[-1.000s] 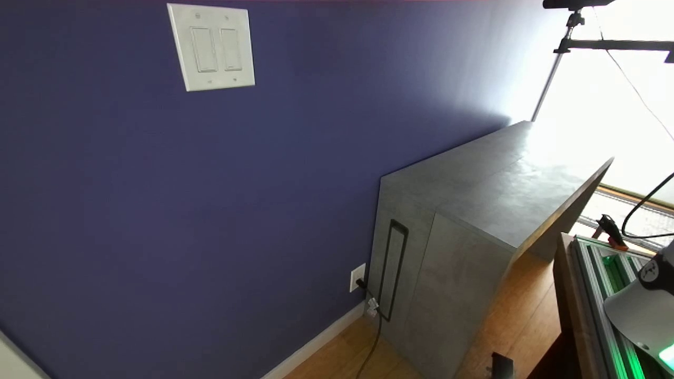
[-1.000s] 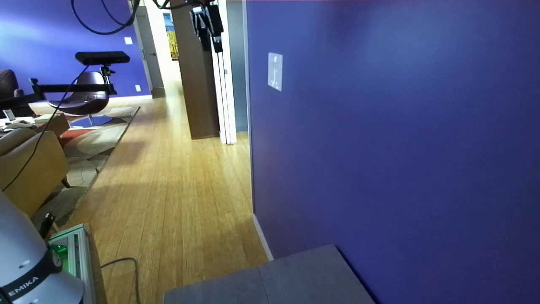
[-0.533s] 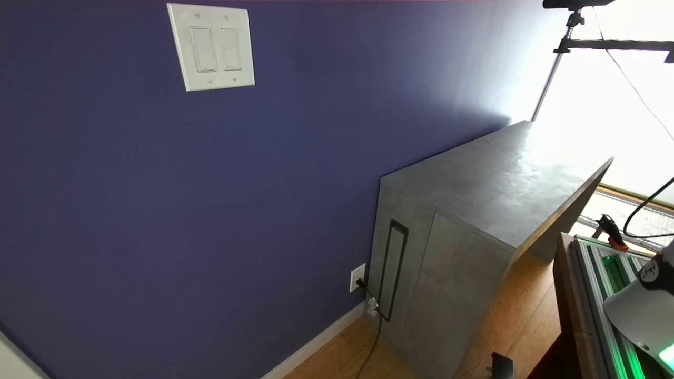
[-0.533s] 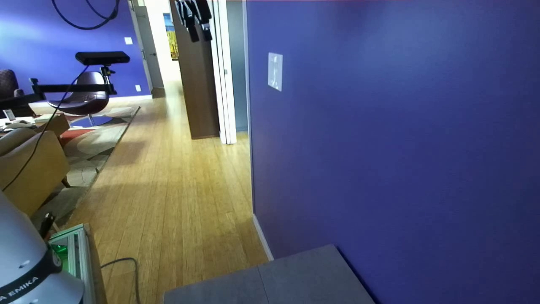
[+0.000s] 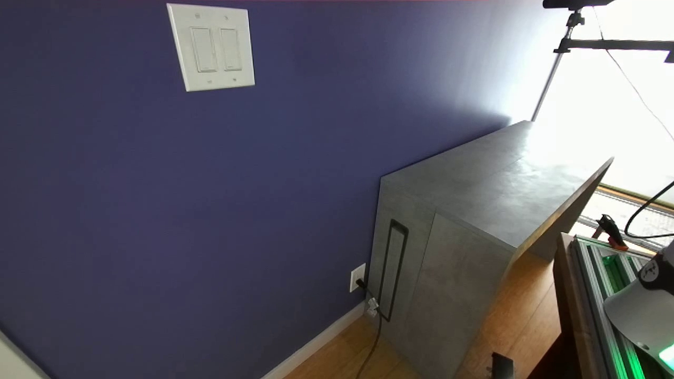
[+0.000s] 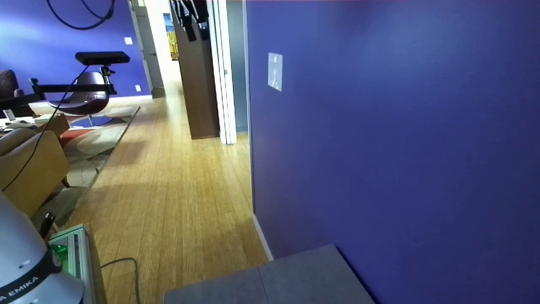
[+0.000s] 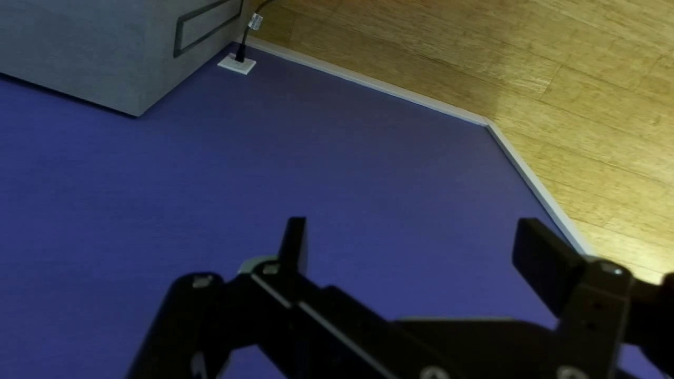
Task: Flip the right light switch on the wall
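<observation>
Near the upright edge of the wall (image 6: 379,147), the right light switch (image 5: 230,49), likely springy, should need light pressing (fingers (image 7: 547,263) spread) at top or bottom.

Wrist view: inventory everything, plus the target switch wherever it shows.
wall: one, blue-purple, centre and left
cabinet: one, grey, top left
rectangular outline: one, dark, on cabinet
outlet plate: one, white, by cabinet
cable: one, black, plugged into outlet plate
tag: one, whitish, on cable
trim strips: two, whitish, along wall's edge
floor: one, yellowish wood, upper right
right light switch: one, white, upper left in an exterior view
gripper: one, black, bottom, open
</observation>
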